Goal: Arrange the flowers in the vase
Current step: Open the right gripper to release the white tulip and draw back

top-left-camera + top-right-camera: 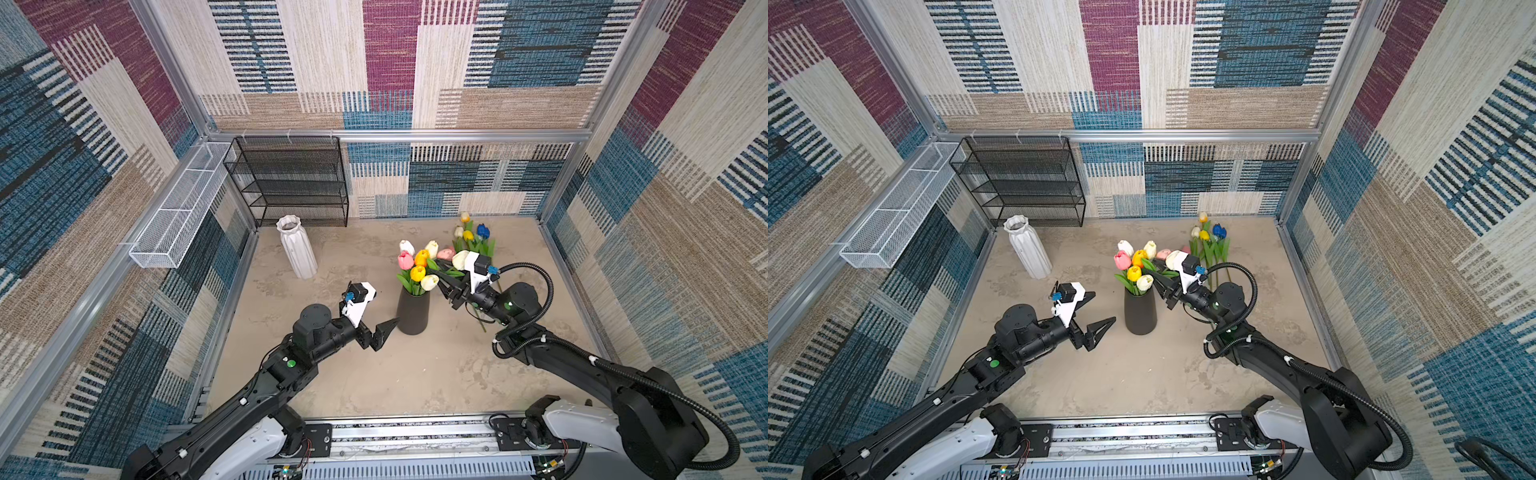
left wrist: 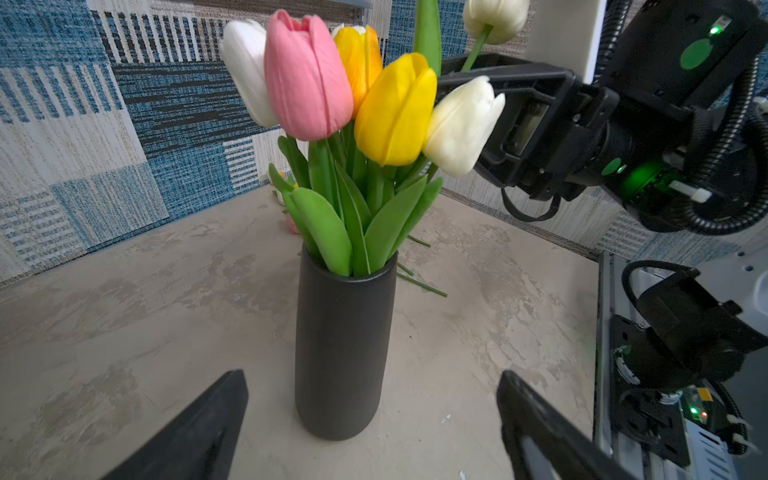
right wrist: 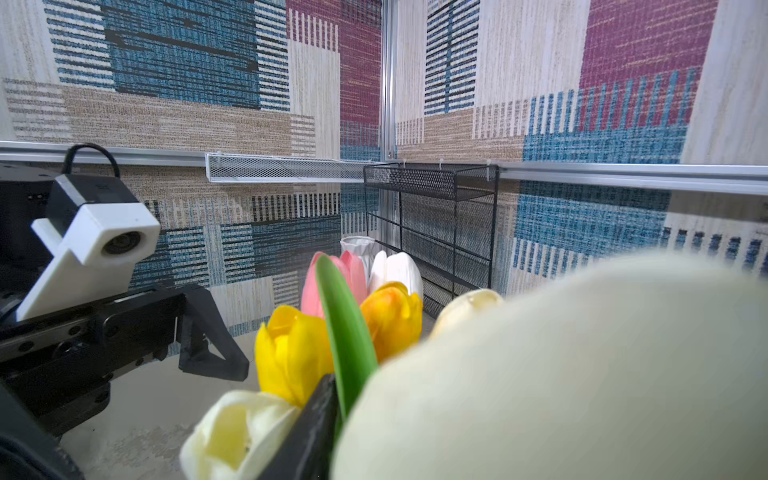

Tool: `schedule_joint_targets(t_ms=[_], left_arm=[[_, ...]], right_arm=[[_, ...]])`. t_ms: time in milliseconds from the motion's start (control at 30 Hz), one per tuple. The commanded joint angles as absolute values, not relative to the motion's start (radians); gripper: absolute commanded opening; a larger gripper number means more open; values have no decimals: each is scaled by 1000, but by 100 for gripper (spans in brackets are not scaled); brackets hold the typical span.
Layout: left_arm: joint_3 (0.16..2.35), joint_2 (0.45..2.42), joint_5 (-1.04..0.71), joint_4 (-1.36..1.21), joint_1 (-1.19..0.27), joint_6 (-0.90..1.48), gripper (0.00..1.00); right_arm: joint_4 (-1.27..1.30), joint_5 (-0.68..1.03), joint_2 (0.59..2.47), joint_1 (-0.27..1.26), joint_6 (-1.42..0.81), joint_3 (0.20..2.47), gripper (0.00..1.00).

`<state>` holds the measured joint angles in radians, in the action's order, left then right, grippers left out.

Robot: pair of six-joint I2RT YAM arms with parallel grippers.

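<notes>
The black vase [image 1: 412,311] [image 2: 345,332] stands mid-table with several flowers [image 1: 417,270] in it: pink [image 2: 307,75], yellow, orange, white and cream tulips. My left gripper [image 1: 386,307] [image 2: 372,376] is open just left of the vase, its fingers apart from it on either side. My right gripper [image 1: 438,276] reaches in from the right at bloom height, closing on the stem of a cream tulip [image 1: 460,259] [image 2: 494,16]. That head fills much of the right wrist view [image 3: 561,374] and hides one finger. More flowers [image 1: 471,237] lie at the back right.
A ribbed white vase [image 1: 297,251] stands at the back left. Behind it, a black mesh shelf [image 1: 291,178] is against the back wall. A white wire basket [image 1: 178,208] hangs on the left wall. Loose stems [image 1: 480,322] lie under the right arm.
</notes>
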<state>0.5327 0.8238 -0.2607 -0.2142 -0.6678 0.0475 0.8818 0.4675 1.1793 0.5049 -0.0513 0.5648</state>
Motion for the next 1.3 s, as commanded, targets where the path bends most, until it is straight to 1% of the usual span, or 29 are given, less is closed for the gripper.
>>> schedule_joint_targets(t_ms=[0,233,533,833,1000,1100,1267], left_arm=[[537,816,-250,-252,-667,36,96],[535,810,-247,-249,-666,41,96],[530,815,-241,-258,-666,41,97],[516,820,-236,-274,-666,48,96],[515,827,-236,-282,-666,48,96],[514,825,-236,-284,-666,49,96],[509,831,-232,-292,-666,46,97]], right_arm=[[777,493,1163,506,-31,602,29],[701,542,1183,506,-23,673,15],[670,576,1257,506,-7,714,14],[673,586,1309,506,14,687,13],[672,579,1308,506,14,688,19],[672,563,1283,506,17,684,31],[637,535,1238,506,30,680,46]])
